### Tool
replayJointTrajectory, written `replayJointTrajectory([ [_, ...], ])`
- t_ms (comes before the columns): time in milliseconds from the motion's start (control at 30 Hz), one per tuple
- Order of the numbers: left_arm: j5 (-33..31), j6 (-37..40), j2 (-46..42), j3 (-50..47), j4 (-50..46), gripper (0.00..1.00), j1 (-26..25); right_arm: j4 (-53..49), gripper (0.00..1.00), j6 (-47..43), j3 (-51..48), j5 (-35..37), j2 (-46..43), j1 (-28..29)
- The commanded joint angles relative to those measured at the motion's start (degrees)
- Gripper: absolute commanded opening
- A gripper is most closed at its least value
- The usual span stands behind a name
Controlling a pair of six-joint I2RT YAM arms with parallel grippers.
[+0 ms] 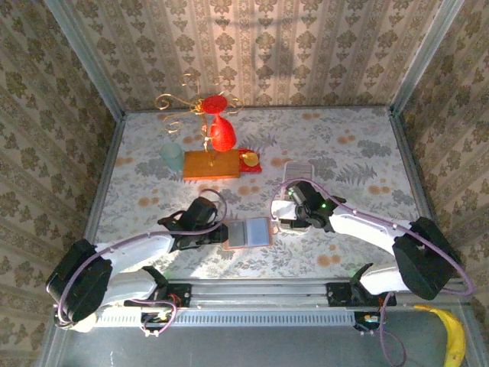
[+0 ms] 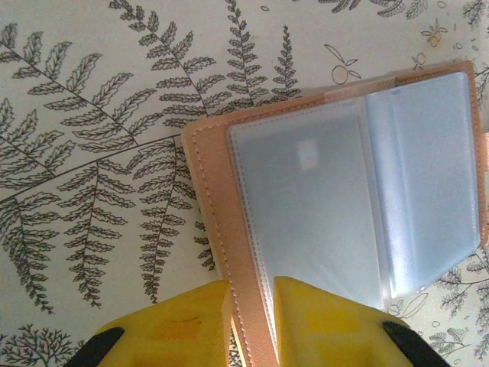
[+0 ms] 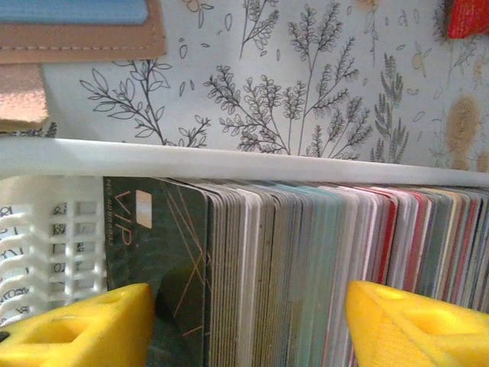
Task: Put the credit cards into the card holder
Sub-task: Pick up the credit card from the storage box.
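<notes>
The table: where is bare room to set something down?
Bare: the right stretch between the white tray and the right wall; the left strip nearer than the pale cup. Crowded: around the orange block and the card holder.

We can read one word, "VIP", in pale letters turned on their side. It stands on the dark green-black plastic card [image 3: 164, 260] at the front of the row of thin plastic cards [image 3: 321, 267], at the lower left of the right wrist view. A line of small print runs along that card's left edge. It seems to begin "NO.", and the rest is too small for us to read. The other cards stand edge-on to us, which hides their faces.
</notes>
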Motion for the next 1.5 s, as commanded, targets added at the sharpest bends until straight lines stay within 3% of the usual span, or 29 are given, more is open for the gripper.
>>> replayJointTrajectory([
  [0,-0.48,-0.42,0.57,0.96,0.33,0.22,-0.37,0.51,0.68,-1.67,-0.39,1.33,0.79,0.29],
  [100,-0.43,-0.49,0.5,0.83,0.31,0.22,-0.34,0.0,0.68,-2.0,-0.3,1.2,0.97,0.38],
  [300,-0.43,-0.4,0.53,0.7,0.2,0.21,-0.37,-0.31,0.5,-2.26,0.29,2.5,0.3,0.47],
  [833,0.16,-0.67,0.41,1.04,0.3,0.18,-0.44,-3.02,0.27,-1.38,-0.3,1.81,-3.52,1.52],
  [1467,0.22,-0.84,0.5,1.14,0.29,0.16,-0.72,-3.41,0.15,-0.26,-1.1,3.09,-7.85,1.87],
])
